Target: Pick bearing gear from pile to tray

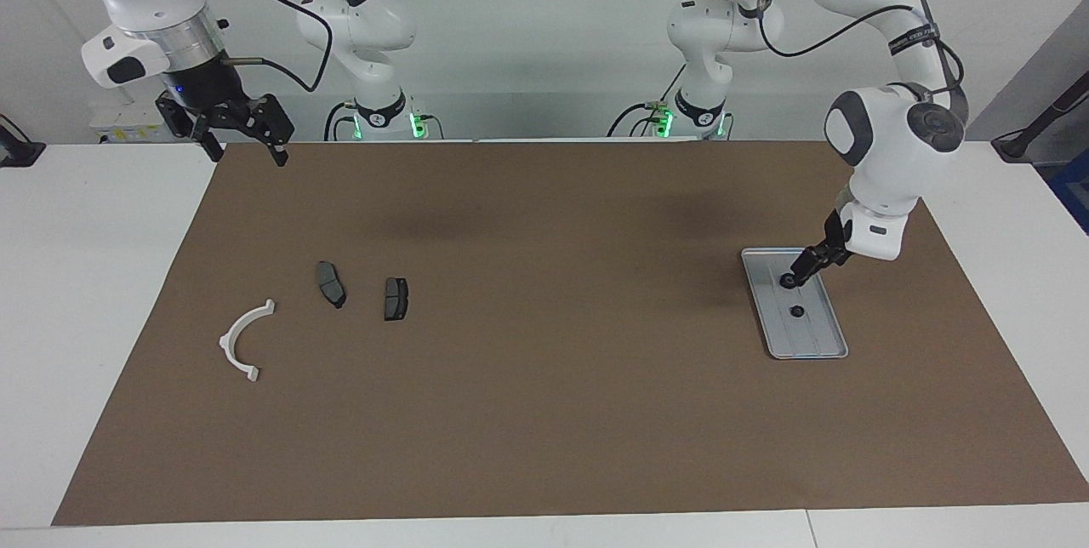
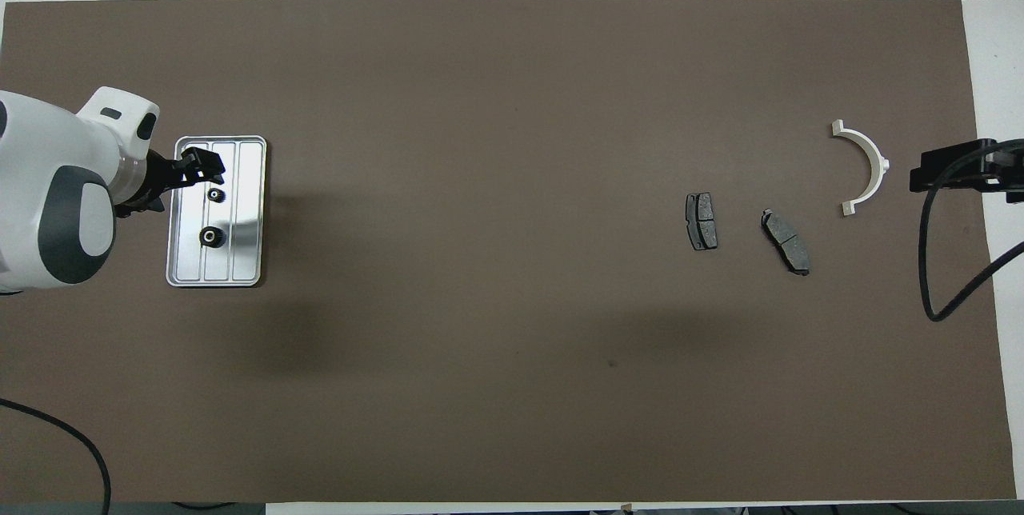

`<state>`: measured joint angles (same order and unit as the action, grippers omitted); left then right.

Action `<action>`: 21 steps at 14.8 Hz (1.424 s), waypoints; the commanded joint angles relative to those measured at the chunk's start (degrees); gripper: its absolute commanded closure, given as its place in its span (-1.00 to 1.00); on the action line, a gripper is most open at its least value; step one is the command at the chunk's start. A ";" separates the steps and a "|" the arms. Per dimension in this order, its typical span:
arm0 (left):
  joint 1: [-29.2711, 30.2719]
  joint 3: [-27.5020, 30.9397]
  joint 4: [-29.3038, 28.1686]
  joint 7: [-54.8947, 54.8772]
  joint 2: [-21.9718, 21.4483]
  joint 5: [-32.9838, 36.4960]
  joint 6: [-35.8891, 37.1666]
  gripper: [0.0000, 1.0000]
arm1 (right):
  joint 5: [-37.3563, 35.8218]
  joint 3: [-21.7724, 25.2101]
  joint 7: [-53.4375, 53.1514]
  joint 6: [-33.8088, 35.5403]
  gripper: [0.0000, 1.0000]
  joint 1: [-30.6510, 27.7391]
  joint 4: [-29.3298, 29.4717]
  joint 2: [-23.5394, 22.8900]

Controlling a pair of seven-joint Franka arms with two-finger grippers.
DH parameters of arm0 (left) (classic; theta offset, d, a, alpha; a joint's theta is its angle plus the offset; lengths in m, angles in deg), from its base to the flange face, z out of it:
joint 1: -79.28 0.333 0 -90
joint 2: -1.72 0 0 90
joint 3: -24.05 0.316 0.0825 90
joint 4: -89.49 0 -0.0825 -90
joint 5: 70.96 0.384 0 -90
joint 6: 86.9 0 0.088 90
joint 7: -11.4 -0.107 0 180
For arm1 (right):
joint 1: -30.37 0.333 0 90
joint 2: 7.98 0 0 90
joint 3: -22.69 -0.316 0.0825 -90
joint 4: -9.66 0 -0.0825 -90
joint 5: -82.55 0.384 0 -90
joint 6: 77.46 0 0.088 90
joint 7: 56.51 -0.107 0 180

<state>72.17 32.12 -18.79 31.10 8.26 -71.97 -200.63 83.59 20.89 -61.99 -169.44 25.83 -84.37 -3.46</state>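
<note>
Gears sit in the tray (image 1: 829,350) already: one (image 1: 798,311) lies loose just below our left gripper (image 1: 791,279), which is open and empty, and a second gear (image 2: 214,194) lies near it. Our right gripper (image 1: 247,133) waits, released, beyond the white curved bracket.

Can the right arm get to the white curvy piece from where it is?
Probably yes. The right gripper hangs open at its own end of the table, and the white curved bracket lies uncovered there, apart from the two brake pads. Nothing stands in the way.
</note>
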 commanded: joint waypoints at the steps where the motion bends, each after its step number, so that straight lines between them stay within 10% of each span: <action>1: 0.61 -0.33 7.18 -0.72 0.13 0.83 9.89 -1.00 | -0.43 -0.31 1.00 -0.05 -1.00 -0.20 -0.37 0.14; 9: 2.01 -0.33 9.32 -2.38 -10.59 0.66 24.25 -1.00 | -0.43 -0.31 1.35 2.23 -1.00 -0.20 0.60 0.14; 21: 7.36 -6.29 5.36 -6.15 -10.77 0.22 13.71 -1.00 | -0.69 -0.23 2.41 3.47 -1.00 -0.64 2.27 0.05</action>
<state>75.83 29.33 -12.74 27.71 -2.32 -71.97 -184.82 83.57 20.85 -61.39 -166.76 25.74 -82.73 -3.35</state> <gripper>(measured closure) 0.000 0.000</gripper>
